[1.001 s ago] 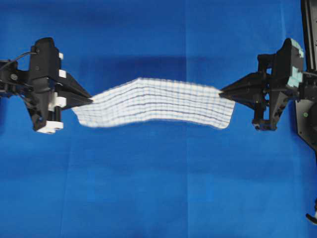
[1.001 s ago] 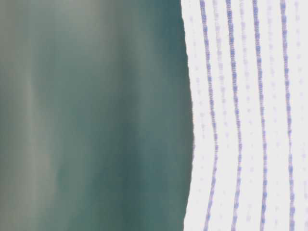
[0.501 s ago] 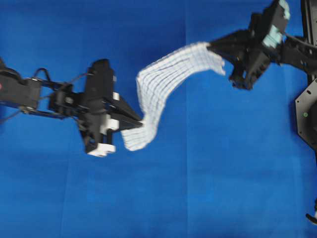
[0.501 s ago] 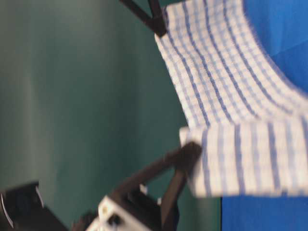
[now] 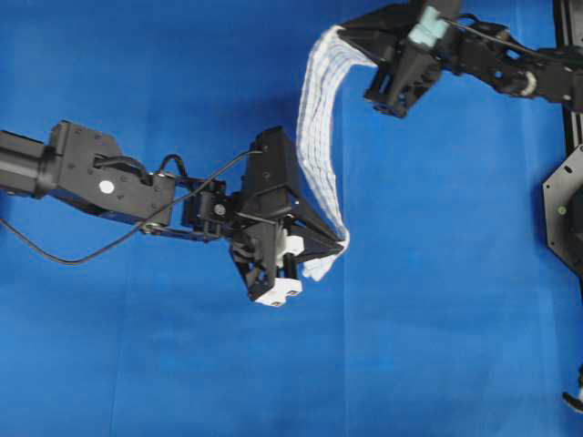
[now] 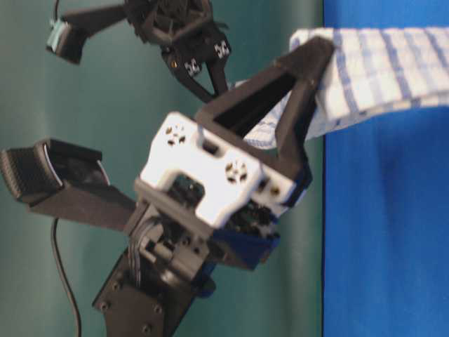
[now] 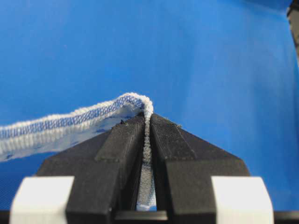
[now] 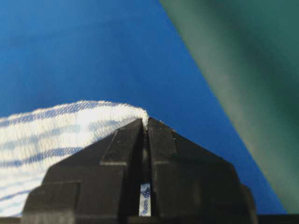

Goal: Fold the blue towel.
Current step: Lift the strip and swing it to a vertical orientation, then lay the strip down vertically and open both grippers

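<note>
The blue towel (image 5: 317,137), white with thin blue stripes, is hung twisted between the left gripper (image 5: 342,244) and right gripper (image 5: 344,35); a hemmed corner is pinched by each.

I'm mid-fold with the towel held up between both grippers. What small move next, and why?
Probably lower both ends together toward the table. The left gripper and right gripper are each shut on an end of the towel, which hangs as a narrow band above the table cover. Setting it down first lets the fold land flat.
</note>
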Motion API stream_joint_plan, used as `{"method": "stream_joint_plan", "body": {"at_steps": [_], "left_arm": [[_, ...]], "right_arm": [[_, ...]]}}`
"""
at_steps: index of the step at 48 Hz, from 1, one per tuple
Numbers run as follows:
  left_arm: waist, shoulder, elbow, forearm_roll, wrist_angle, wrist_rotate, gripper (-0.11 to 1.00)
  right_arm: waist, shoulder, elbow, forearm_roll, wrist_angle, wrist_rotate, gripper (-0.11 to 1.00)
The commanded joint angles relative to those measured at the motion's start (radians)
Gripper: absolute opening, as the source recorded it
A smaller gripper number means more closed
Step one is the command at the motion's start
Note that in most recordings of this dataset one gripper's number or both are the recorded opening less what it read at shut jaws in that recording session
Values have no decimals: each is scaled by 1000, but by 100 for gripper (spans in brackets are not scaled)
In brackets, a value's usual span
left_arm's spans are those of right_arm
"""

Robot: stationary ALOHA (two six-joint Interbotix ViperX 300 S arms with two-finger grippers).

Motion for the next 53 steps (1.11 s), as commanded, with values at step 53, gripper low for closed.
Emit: {"method": "stream_joint_plan", "body": {"at_steps": [53], "left_arm": [[-15,41,52,-235,-245,-52,3]], "right_arm": [[-23,169,-115,-12,-20,-6,-4]]}}
